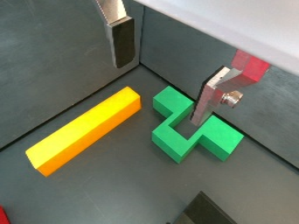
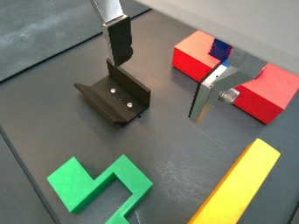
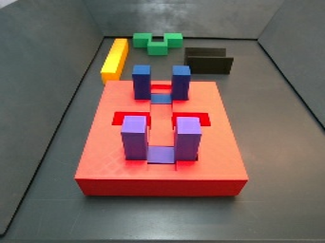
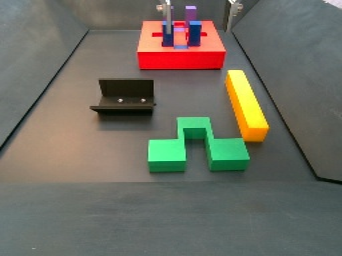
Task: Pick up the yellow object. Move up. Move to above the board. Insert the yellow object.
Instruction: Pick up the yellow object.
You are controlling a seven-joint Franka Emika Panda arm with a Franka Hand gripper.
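Observation:
The yellow object (image 1: 84,131) is a long yellow-orange bar lying flat on the dark floor; it also shows in the other wrist view (image 2: 239,188) and in both side views (image 3: 116,57) (image 4: 245,103). The board (image 3: 102,152) is a big red slab with upright blue and purple blocks; it also shows in a side view (image 4: 154,58) and a wrist view (image 2: 193,57). My gripper (image 1: 163,74) (image 2: 163,70) hangs open and empty well above the floor, between the bar, the fixture and the board, with the bar off to one side of the fingers (image 1: 119,44).
A green notched block (image 1: 187,131) (image 4: 197,145) lies right beside the bar. The dark fixture (image 2: 114,94) (image 4: 124,97) stands on the floor near the board. Grey walls (image 3: 286,66) enclose the floor on all sides.

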